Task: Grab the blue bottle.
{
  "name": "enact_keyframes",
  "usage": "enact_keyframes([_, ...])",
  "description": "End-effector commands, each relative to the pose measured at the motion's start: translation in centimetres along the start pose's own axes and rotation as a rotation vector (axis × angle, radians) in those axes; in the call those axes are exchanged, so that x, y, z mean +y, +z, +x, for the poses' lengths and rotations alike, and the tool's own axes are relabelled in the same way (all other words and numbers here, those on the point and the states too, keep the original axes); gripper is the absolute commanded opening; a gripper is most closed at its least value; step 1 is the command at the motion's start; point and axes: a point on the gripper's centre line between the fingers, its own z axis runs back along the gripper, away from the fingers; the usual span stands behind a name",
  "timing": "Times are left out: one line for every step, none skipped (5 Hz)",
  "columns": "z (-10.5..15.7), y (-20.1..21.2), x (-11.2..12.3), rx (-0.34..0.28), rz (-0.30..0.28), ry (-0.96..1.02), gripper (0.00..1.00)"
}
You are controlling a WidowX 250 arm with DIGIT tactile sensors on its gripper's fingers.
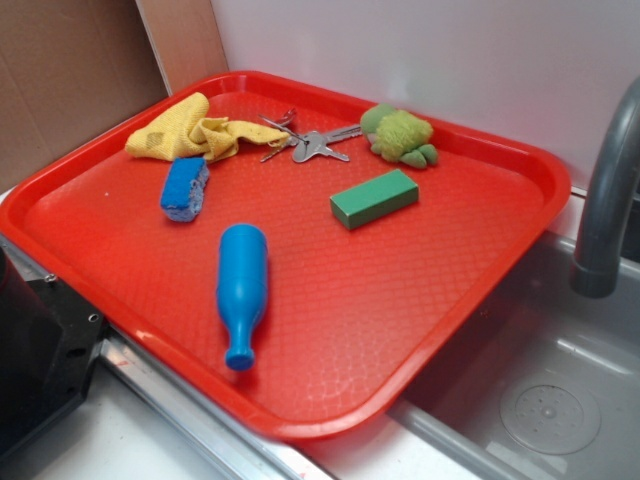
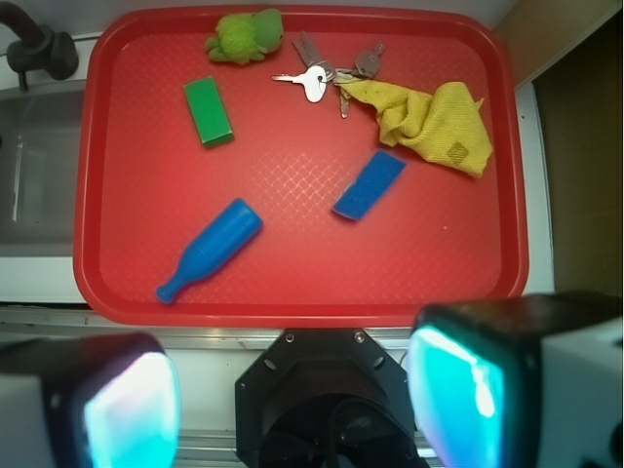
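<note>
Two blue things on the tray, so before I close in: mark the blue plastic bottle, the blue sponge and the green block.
bright-blue plastic toy bottle (image 1: 243, 282), exterior view, mid-body.
small blue sponge with grey underside (image 1: 185, 187), exterior view, blue top face.
green rectangular block (image 2: 209, 111), wrist view, top face.

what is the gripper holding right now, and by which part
Nothing. The gripper is open, its jaws spread wide with only empty space between them, well short of the blue bottle, which lies untouched on the red tray.
</note>
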Motion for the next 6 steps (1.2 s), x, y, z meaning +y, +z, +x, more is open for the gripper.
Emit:
enact_keyframes([0.0, 0.0, 0.0, 0.0, 0.0, 0.0, 1.0])
enact_keyframes([-0.1, -4.2, -2.5, 0.12, -0.075, 0.227, 1.0])
enact_keyframes([-0.5, -7.8, -5.0, 0.115, -0.107, 0.389, 1.0])
enact_keyframes([-0.7, -10.1, -6.6, 0.09, -0.173, 0.449, 1.0])
enact_keyframes([0.6, -13.5, -6.6, 0.066, -0.119, 0.492, 1.0])
enact_keyframes([2.3, -16.3, -6.3, 0.05, -0.07, 0.515, 1.0])
